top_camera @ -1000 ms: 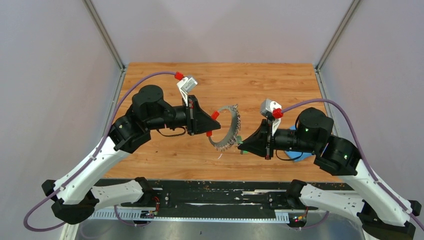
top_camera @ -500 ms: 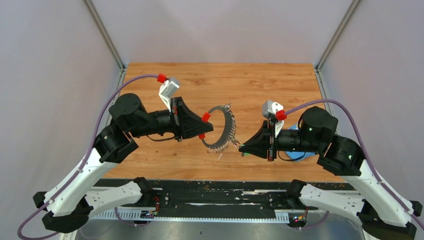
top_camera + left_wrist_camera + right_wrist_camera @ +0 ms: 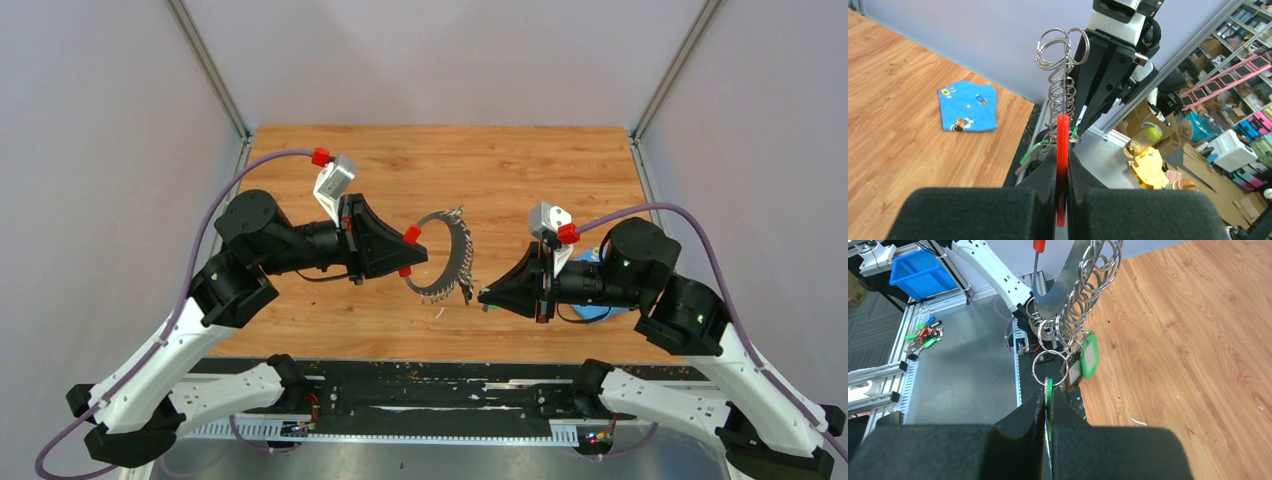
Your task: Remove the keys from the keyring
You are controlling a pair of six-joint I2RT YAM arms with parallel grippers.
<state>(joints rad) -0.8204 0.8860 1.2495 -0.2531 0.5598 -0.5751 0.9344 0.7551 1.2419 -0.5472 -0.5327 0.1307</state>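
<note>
The keyring [image 3: 447, 254], a large silver ring strung with several small split rings, hangs in the air between the arms. My left gripper [image 3: 406, 253] is shut on its red sleeve [image 3: 1062, 142], which stands upright between the pads. My right gripper [image 3: 484, 296] is shut on a green-headed key [image 3: 1048, 389] at the ring's lower right. That key still hangs from a small split ring [image 3: 1049, 368] on the keyring [image 3: 1087, 287]. Two more keys, one green [image 3: 1091, 355] and one pale [image 3: 1074, 374], dangle beside it. Another green key [image 3: 1030, 153] shows in the left wrist view.
A folded blue cloth [image 3: 968, 106] lies on the wooden table [image 3: 520, 170] under my right arm. Off the table, a metal surface holds a pile of loose keys [image 3: 923, 334], and a blue bin [image 3: 922, 271] stands beyond its frame. Frame posts stand at the back corners.
My left arm has drawn back to the left, carrying the keyring slightly left with it. My right gripper has hardly moved, still pinching the green key.
</note>
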